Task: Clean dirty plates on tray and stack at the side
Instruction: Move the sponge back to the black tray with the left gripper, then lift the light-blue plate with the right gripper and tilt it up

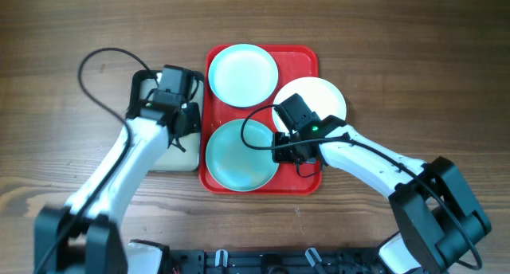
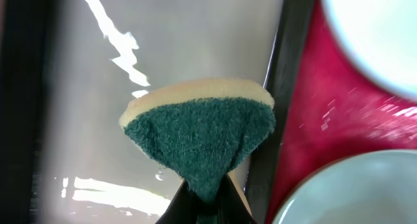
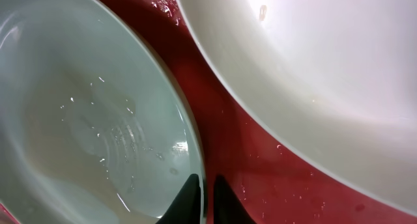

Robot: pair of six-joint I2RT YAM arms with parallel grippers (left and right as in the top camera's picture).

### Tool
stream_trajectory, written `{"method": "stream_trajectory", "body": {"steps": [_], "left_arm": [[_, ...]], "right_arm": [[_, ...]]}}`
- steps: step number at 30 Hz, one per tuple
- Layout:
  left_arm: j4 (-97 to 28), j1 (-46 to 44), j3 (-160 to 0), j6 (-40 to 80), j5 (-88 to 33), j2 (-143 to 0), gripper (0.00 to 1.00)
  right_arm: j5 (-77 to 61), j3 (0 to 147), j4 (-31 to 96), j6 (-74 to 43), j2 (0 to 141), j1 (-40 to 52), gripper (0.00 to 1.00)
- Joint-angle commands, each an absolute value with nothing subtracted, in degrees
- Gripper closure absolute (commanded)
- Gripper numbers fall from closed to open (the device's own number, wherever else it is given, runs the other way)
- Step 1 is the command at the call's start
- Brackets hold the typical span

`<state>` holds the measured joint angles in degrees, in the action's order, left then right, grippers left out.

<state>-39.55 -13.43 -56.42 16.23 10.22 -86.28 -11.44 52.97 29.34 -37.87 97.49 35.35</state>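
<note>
The red tray [image 1: 307, 63] carries two mint-blue plates, one far [image 1: 242, 73] and one near [image 1: 239, 154]. A white plate [image 1: 323, 95] lies over the tray's right rim. My right gripper [image 1: 280, 146] sits at the near plate's right edge. In the right wrist view its jaws [image 3: 207, 198] are shut on the rim of that wet mint plate [image 3: 85, 107], one finger inside and one outside, with the white plate [image 3: 313, 68] beyond. My left gripper [image 2: 207, 201] is shut on a green-and-yellow sponge [image 2: 202, 133], held over the basin [image 2: 189, 35].
The black-rimmed basin [image 1: 171, 158] stands against the tray's left side, under my left arm. Wet red tray floor [image 3: 260, 178] shows between the mint plate and the white plate. Bare wooden table [image 1: 414, 59] surrounds the tray.
</note>
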Motion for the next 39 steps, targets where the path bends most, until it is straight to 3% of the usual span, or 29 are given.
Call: {"method": "stream_trajectory", "body": {"steps": [1,9,12,18,27,39], "left_arm": [[-39.27,-12.56,-58.11,18.7,13.34,-77.52,0.96],[-40.77,-6.09,-58.08,18.24,9.21,-72.53,0.96],[-40.73,-0.03,-58.08,13.8,-1.58,-72.53,0.96],[-40.95,8.25,-58.08,7.81,-18.85,-72.53,0.96],[-40.93,10.26,-58.08,7.66,-28.56,-72.53,0.96],[-41.41,10.24,-58.08,7.68,-28.51,-72.53,0.96]], "right_arm": [[-9.87,53.95,29.36,-37.58,97.51,35.18,0.89],[-9.87,53.95,28.47,-37.71,98.5,35.18,0.82],[-10.0,53.95,27.62,-39.22,99.96,35.18,0.78],[-10.37,53.95,26.98,-39.2,100.66,35.18,0.96],[-11.11,61.36,35.11,-35.62,98.65,35.18,0.96],[-7.42,70.89,41.34,-30.06,98.61,35.18,0.96]]}}
